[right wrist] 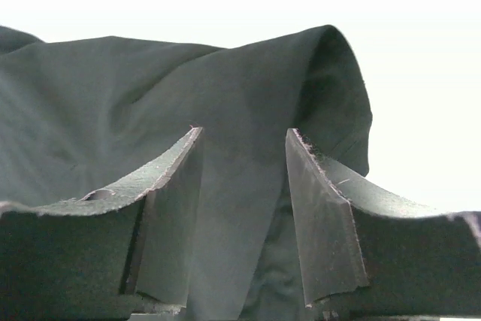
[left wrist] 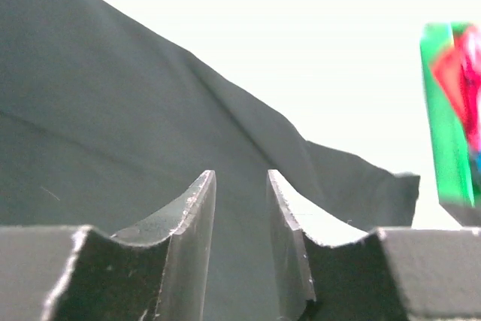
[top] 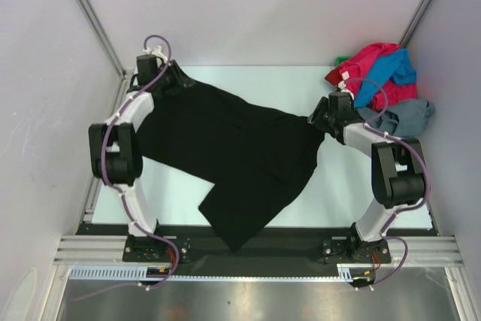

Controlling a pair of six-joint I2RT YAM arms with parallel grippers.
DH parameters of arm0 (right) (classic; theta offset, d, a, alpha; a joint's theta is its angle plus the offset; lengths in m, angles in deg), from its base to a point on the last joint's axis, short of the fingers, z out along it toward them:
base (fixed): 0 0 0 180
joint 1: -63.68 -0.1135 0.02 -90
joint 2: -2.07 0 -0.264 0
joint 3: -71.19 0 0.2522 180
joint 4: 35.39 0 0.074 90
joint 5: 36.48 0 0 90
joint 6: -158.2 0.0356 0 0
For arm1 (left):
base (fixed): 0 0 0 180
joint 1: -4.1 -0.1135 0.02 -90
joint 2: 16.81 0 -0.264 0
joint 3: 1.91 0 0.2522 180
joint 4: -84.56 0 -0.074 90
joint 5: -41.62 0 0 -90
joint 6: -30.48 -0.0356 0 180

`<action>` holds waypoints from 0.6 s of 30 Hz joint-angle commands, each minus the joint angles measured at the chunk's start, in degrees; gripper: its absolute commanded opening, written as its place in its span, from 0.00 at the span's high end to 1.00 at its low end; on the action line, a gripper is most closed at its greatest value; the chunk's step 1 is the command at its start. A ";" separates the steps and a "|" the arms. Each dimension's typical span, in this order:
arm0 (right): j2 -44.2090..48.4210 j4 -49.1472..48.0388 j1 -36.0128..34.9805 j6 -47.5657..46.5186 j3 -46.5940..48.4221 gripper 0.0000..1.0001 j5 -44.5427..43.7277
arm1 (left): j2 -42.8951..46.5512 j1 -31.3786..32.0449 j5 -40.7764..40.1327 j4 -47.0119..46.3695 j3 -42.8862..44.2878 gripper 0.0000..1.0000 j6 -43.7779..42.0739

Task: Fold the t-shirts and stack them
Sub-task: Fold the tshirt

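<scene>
The black shirt [top: 240,148] spans the desk [top: 255,84] — left tool [top: 171,79] open above its 10 o'clock corner, right tool [top: 316,119] its 3 o'clock edge. The other shirts [top: 382,77] — red, blue, grey — heap at 2 o'clock.

No legible text, label, brand, number or sign anywhere in these three views.
</scene>
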 commanded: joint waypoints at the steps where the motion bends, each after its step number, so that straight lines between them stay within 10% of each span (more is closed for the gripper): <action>1: -2.91 -4.59 0.53 -1.74 2.40 0.47 -1.03 | -7.53 -4.26 1.65 -9.16 4.84 0.61 4.10; 11: -7.31 -6.26 2.90 -3.32 3.37 0.40 3.52 | -32.14 -7.16 0.77 -13.67 32.16 0.60 13.34; 18: -9.42 -8.37 3.08 -2.97 4.33 0.50 4.95 | -41.81 -10.15 2.70 -26.32 35.44 0.60 30.53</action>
